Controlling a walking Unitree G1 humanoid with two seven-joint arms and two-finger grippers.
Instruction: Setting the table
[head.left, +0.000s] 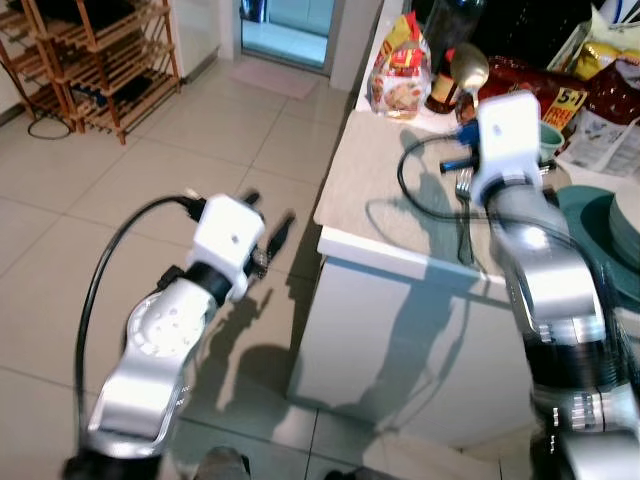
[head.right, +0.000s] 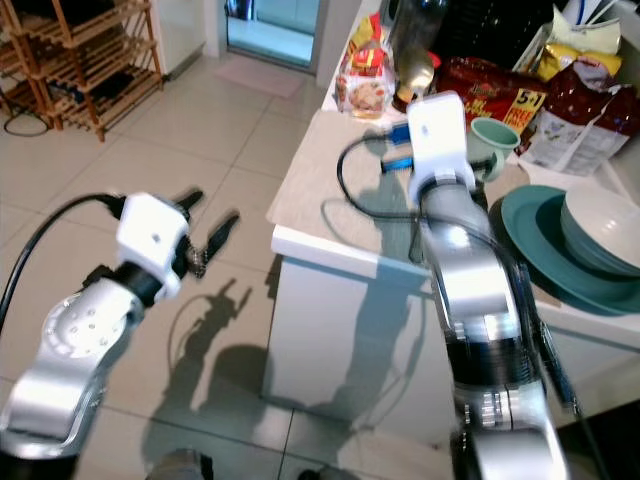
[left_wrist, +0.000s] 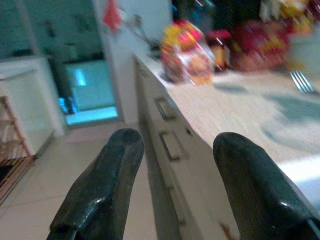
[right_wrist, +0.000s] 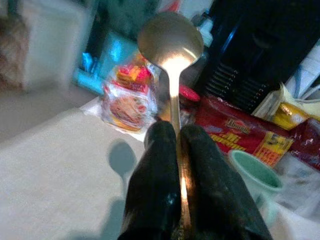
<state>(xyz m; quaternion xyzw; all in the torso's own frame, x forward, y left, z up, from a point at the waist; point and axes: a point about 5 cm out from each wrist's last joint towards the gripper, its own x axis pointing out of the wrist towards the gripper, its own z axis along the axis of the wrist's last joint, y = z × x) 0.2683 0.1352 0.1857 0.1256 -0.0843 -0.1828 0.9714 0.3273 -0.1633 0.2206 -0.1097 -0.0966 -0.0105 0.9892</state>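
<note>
My right gripper (right_wrist: 176, 131) is shut on the handle of a metal spoon (right_wrist: 170, 42), held bowl-up above the pale counter (head.left: 370, 185). In the eye views the spoon's bowl (head.left: 468, 68) sticks out past the white wrist block. A fork (head.left: 464, 205) lies on the counter just beneath that arm, and the left wrist view catches the fork (left_wrist: 302, 81) too. My left gripper (head.left: 268, 215) is open and holds nothing. It hangs over the tiled floor, left of the counter's corner. A teal plate (head.right: 525, 240) with a white bowl (head.right: 600, 230) stacked on it rests at the counter's right.
A teal cup (head.right: 492, 140) and several snack bags (head.right: 490, 90) crowd the counter's back. A wrapped food packet (head.left: 400, 85) stands at the far corner. A wooden rack (head.left: 90, 60) stands at far left across open tiled floor (head.left: 150, 170). Drawer fronts (left_wrist: 167, 125) line the counter's side.
</note>
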